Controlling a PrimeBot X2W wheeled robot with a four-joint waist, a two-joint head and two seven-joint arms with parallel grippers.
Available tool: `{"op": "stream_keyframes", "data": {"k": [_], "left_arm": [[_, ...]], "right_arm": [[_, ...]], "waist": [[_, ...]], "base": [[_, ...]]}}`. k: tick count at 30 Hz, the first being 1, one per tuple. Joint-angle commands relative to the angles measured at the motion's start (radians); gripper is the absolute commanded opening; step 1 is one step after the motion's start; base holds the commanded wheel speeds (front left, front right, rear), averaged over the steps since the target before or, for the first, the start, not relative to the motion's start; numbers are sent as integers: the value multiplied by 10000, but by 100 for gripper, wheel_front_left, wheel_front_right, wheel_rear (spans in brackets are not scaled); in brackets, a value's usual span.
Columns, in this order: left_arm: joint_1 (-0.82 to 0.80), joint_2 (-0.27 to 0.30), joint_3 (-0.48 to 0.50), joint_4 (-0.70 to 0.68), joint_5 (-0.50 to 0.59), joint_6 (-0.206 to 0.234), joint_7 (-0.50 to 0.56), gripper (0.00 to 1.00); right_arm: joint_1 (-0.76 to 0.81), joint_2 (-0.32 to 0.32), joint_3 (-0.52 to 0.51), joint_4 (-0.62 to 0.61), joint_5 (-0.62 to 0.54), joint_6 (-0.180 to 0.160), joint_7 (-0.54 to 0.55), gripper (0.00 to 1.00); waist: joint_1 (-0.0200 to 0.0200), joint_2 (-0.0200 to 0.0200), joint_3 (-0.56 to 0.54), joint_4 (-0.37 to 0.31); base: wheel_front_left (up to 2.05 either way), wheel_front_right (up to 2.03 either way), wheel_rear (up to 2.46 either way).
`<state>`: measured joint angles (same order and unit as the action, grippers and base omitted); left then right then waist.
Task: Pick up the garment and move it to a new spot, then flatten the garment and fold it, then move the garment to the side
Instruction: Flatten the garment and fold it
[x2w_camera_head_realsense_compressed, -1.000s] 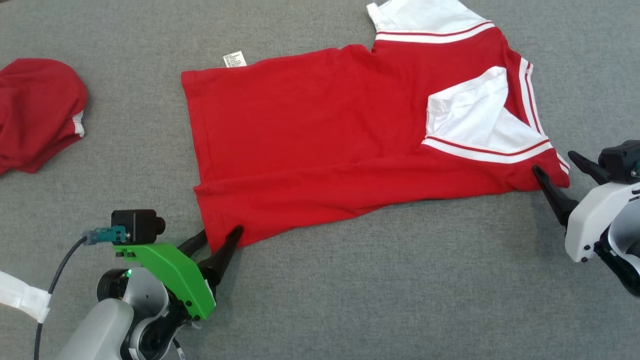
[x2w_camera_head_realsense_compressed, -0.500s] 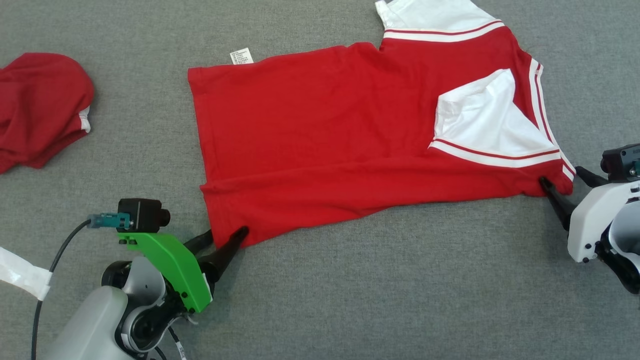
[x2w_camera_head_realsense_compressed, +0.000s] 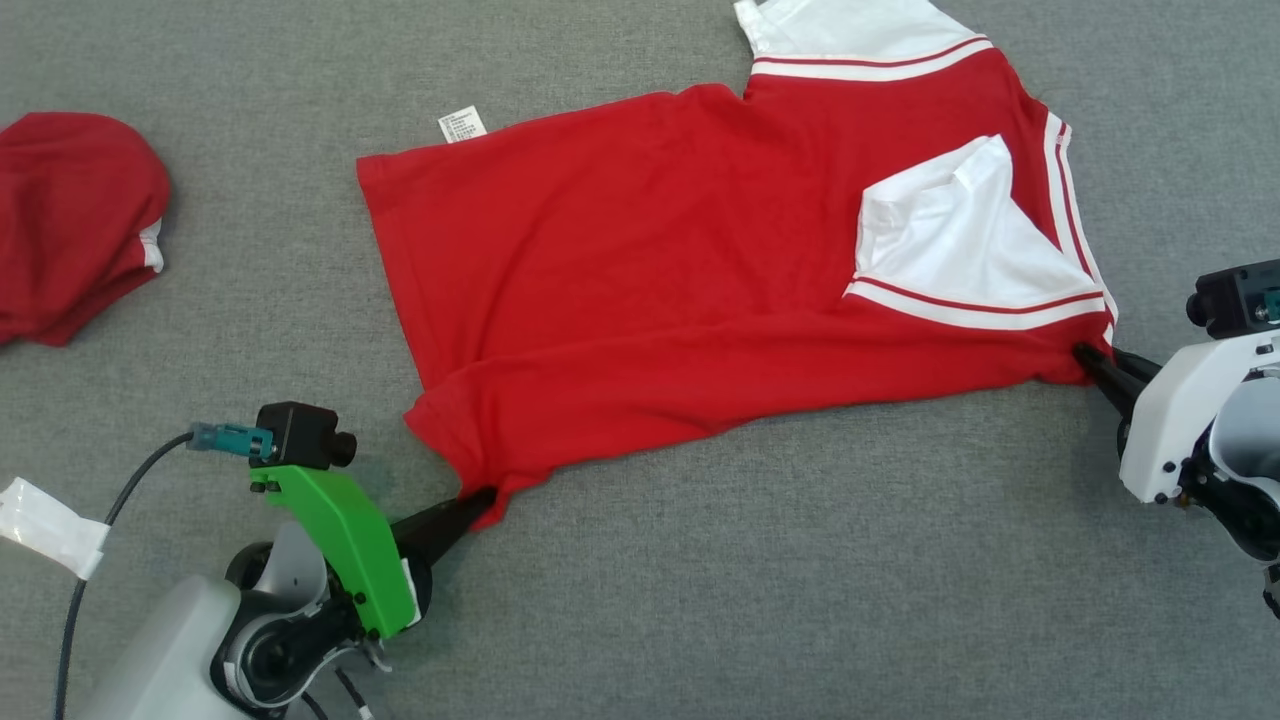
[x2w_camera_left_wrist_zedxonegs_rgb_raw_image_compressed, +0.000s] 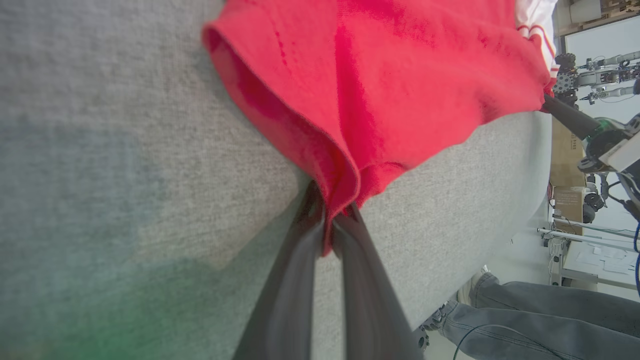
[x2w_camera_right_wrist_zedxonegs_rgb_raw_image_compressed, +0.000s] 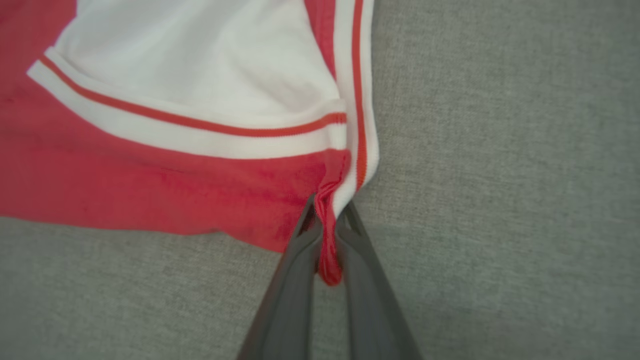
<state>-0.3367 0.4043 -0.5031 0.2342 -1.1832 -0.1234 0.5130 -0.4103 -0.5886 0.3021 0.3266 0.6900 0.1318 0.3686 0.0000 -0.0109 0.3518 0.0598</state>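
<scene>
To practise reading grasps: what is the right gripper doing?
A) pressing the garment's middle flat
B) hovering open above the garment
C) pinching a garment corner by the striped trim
C: the right gripper is shut on a bunched corner of the red garment, beside the striped trim.

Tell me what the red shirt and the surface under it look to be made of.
Red shirt: soft matte knit, likely cotton jersey; it creases and bunches where pinched. Surface: grey felt-like cloth or carpet, matte, with a fine fuzzy weave.

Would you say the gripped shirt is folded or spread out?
Partly folded: the shirt lies nearly full length, one long side folded over with its sleeve on top.
</scene>
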Motion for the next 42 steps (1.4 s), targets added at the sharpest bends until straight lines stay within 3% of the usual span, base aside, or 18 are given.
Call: {"op": "stream_keyframes", "data": {"k": [1, 11, 18, 25, 26, 27, 28, 32, 36, 42], "left_arm": [[190, 362, -81, -94, -131, -26, 346, 0], [787, 2005, 440, -1747, -938, -45, 1146, 0], [1971, 2429, 525, -2804, -1212, 83, 1102, 0], [2901, 2614, 712, -3255, -958, 385, 512, 0], [2932, 2565, 773, -3274, -863, 483, 358, 18], [2950, 2535, 797, -3317, -761, 548, 229, 100], [2975, 2528, 780, -3353, -739, 609, 173, 100], [2964, 2628, 922, -3706, -571, 622, -44, 100], [1969, 2643, 1608, -4031, -208, 859, -599, 100], [-715, 1557, 1491, -2911, 391, 1184, -836, 100]], "right_arm": [[-91, -157, -31, -55, 348, -21, 128, 0], [404, -1076, -322, -1220, 1474, -19, 1072, 0], [1561, -1154, -537, -2261, 1819, -18, 1754, 0], [2295, -790, -942, -2553, 1576, -18, 2256, 0], [2334, -735, -1025, -2577, 1499, -18, 2244, 0], [2316, -691, -1129, -2631, 1371, -18, 2128, 31], [2281, -661, -1245, -2638, 1255, -18, 2066, 100], [1877, -602, -1780, -2949, 953, -18, 2022, 100], [653, -555, -2466, -3667, 319, -16, 1818, 100], [-1845, -126, -2378, -3235, -900, -18, 1931, 100]], "waist": [[0, 109, -24, -83], [0, 109, -139, -327], [0, 109, -140, -627], [0, 109, -63, -733], [0, 109, -43, -712], [0, 109, -11, -684], [0, 109, 29, -652], [0, 109, 247, -481], [0, 109, 952, -66], [0, 109, 2246, 742]], "base": [[0, 0, 0], [0, 0, 0], [0, 0, 0], [0, 0, 0], [0, 0, 0], [0, 0, 0], [0, 0, 0], [0, 0, 0], [0, 0, 0], [0, 0, 0]]}}
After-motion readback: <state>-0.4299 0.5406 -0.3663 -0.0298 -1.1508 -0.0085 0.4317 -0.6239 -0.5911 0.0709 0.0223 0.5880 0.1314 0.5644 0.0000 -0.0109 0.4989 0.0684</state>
